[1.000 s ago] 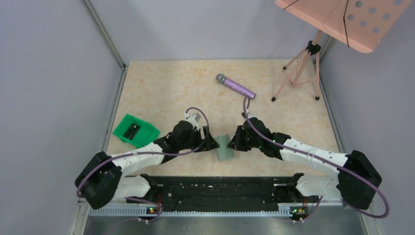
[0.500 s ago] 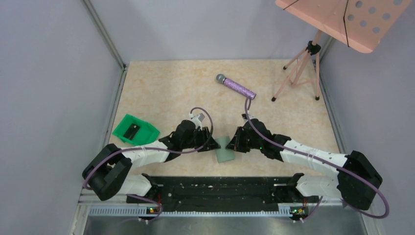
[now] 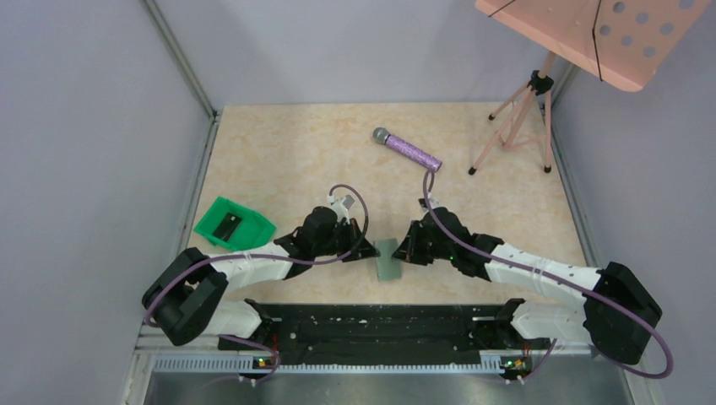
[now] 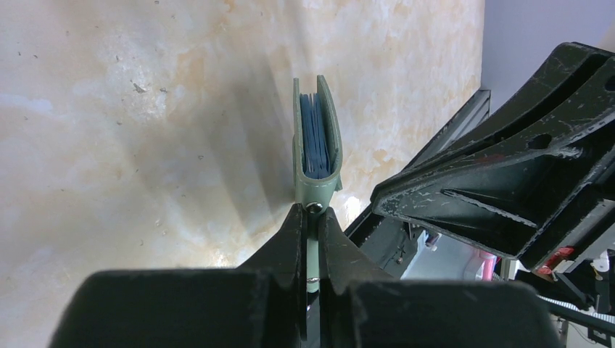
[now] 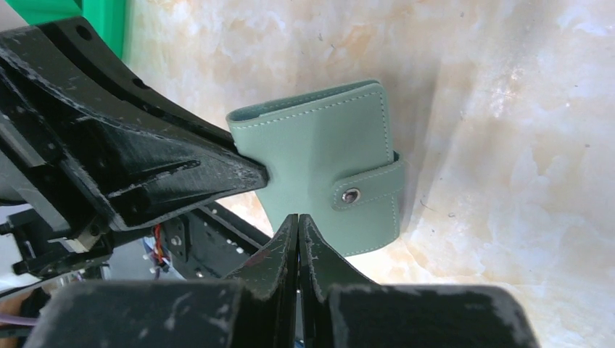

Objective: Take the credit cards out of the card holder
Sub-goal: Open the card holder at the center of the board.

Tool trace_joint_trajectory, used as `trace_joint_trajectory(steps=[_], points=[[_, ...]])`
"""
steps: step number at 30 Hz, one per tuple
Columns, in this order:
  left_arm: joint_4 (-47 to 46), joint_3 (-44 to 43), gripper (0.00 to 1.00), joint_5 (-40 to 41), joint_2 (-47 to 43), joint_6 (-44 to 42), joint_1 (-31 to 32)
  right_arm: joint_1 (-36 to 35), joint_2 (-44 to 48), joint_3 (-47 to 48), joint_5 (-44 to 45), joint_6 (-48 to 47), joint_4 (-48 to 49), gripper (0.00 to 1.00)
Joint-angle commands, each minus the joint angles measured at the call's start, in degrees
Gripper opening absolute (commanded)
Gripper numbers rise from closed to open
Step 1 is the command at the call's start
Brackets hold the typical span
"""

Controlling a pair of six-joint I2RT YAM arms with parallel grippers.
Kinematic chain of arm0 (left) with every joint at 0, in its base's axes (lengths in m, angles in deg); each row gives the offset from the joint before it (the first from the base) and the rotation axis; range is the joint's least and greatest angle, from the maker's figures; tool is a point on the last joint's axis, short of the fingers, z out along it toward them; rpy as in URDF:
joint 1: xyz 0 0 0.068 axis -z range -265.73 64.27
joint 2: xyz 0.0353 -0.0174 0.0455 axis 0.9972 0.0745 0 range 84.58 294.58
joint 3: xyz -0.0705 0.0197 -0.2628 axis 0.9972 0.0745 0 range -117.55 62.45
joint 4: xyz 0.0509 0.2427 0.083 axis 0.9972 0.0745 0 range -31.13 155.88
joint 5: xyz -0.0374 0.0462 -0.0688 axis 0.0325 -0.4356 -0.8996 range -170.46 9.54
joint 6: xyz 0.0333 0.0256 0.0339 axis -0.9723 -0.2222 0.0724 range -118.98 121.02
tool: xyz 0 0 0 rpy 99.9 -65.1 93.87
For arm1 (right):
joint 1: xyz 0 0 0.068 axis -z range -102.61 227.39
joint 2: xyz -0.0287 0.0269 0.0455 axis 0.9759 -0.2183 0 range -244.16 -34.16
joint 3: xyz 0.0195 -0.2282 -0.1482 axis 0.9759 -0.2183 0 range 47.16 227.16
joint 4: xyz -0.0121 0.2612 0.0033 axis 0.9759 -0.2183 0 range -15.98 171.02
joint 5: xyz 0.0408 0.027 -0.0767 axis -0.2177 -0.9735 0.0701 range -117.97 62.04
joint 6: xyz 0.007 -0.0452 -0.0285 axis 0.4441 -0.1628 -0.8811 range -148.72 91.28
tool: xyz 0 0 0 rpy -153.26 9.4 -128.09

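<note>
On the mottled beige table [image 3: 287, 152], between plain grey walls [image 3: 84, 169], the left claw [image 4: 310, 212] pinches the card holder [image 5: 319, 145]; the right claw [image 5: 297, 217] sits squeezed together at its edge.

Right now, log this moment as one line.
card holder: snapped shut | credit cards: inside | left hand: shut on card holder | right hand: shut, at its face

Beige marbled tabletop [image 3: 279, 152]. Far centre: purple glitter mic [image 3: 407, 148] lying diagonal, grey head twd far-left. Far-right corner: pink tripod stand [image 3: 515, 126], feet on the surface. Near-left edge: green tray [image 3: 253, 229] w/ a dark card [image 3: 228, 224] inside. Near centre: closed grey-green card holder [image 3: 388, 256], well apart from mic & tray; can't tell if it rests fully on the tabletop.
</note>
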Motion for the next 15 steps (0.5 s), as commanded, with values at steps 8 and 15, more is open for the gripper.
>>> trace_joint_trajectory(steps=[8, 15], points=[[-2.09, -0.61, 0.0, -0.18, -1.69, 0.29, 0.28, -0.74, -3.64, 4.64, 2.51, -5.17, -4.17, 0.36], [-1.74, -0.66, 0.0, -0.13, -1.89, 0.53, 0.28, -1.07, -6.95, 4.57, 3.32, -5.64, -2.67, 0.42]])
